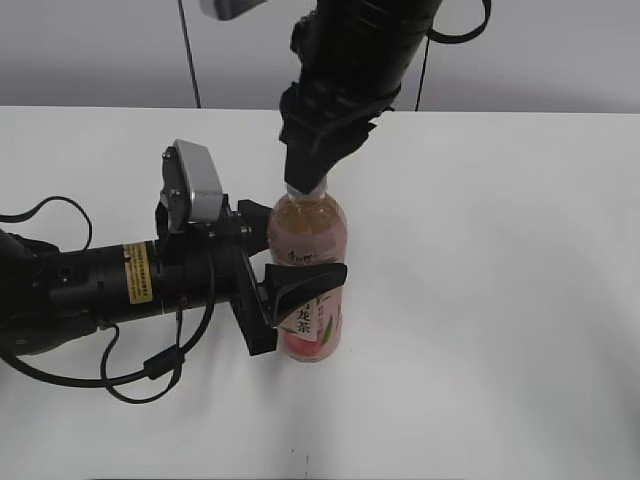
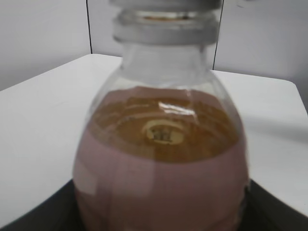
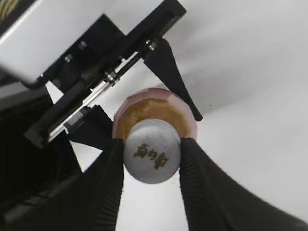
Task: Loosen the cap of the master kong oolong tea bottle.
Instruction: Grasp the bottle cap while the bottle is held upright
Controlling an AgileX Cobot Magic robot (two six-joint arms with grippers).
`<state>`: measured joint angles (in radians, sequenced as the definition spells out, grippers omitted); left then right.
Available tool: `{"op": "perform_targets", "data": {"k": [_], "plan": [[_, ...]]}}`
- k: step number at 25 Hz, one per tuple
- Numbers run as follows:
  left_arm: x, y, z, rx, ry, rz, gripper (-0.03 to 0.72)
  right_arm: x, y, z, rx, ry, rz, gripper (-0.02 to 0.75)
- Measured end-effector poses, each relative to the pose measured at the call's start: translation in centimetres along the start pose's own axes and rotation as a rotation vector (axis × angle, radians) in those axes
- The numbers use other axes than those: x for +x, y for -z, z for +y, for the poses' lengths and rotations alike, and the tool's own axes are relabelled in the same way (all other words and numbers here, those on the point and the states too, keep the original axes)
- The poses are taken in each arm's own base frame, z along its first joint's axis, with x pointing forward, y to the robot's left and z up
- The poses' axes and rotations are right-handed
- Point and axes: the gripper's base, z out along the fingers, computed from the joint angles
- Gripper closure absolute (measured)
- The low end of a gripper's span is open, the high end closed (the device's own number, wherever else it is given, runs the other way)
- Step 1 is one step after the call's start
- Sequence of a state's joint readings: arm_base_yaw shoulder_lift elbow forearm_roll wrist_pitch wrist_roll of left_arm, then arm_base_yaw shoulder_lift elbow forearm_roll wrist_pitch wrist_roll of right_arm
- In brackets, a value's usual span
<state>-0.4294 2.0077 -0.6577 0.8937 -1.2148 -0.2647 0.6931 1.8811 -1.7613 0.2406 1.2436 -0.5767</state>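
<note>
I see the bottle point(image 1: 309, 268) upright on the table point(image 1: 500, 300). My left claw point(image 1: 296, 300) is clamped around its body from the side; my right claw point(image 3: 151, 153) from above is clamped on the cap point(image 3: 152, 150).

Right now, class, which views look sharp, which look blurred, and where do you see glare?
Exterior view: sharp, evenly lit, soft shadows. Left wrist view: the bottle fills the frame, blurred, with glare on the tea's surface. Right wrist view: the cap reads clearly between the right hand's softer fingers.
</note>
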Motion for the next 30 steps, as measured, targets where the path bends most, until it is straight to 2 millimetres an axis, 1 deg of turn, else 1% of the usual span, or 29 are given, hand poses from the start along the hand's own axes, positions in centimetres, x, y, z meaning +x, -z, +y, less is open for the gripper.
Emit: {"op": "perform_targets", "data": {"k": [3,6,9,12,13,14,15,18,20,22,24,26,28,29,30], "plan": [[0.0,0.0,0.0,0.001,0.000,0.000,0.255,0.0,0.0,0.0,0.000,0.244,-0.001,0.465],[0.0,0.0,0.0,0.003,-0.002,0.001,0.255,0.0,0.0,0.0,0.001,0.533,-0.001,0.465],[0.0,0.0,0.0,0.004,-0.003,0.001,0.255,-0.1,0.1,0.0,0.000,0.785,-0.009,0.469],[0.0,0.0,0.0,0.006,-0.004,0.001,0.255,-0.2,0.2,0.1,-0.001,0.987,-0.018,0.485],[0.0,0.0,0.0,0.002,0.001,0.000,0.255,-0.2,0.2,0.1,-0.001,1.049,-0.024,0.533],[0.0,0.1,0.1,-0.004,0.008,0.000,0.255,-0.3,0.4,0.2,-0.002,1.095,-0.032,0.602],[0.0,0.1,0.1,-0.005,0.010,-0.001,0.255,-0.3,0.4,0.3,-0.005,1.149,-0.038,0.645],[0.0,0.1,0.2,-0.008,0.018,-0.001,0.255,-0.4,0.4,0.4,-0.010,1.306,-0.053,0.688],[0.0,0.1,0.2,-0.009,0.018,-0.001,0.255,-0.3,0.4,0.4,-0.011,1.362,-0.052,0.691],[0.0,0.1,0.2,-0.007,0.018,0.000,0.255,-0.3,0.4,0.4,-0.008,1.373,-0.045,0.691],[0.0,0.1,0.2,-0.006,0.017,0.001,0.255,-0.3,0.4,0.4,-0.007,1.347,-0.039,0.687],[0.0,0.1,0.1,-0.003,0.016,0.001,0.255,-0.3,0.5,0.4,-0.005,1.267,-0.037,0.670],[0.0,0.1,0.1,0.005,0.008,0.004,0.255,-0.3,0.9,0.5,0.006,1.182,-0.035,0.614],[0.1,0.1,0.0,0.013,0.000,0.006,0.255,-0.3,1.0,0.4,0.018,1.131,-0.034,0.574],[0.1,0.1,-0.1,0.021,-0.009,0.008,0.255,-0.3,1.3,0.4,0.033,1.079,-0.036,0.512]]}}
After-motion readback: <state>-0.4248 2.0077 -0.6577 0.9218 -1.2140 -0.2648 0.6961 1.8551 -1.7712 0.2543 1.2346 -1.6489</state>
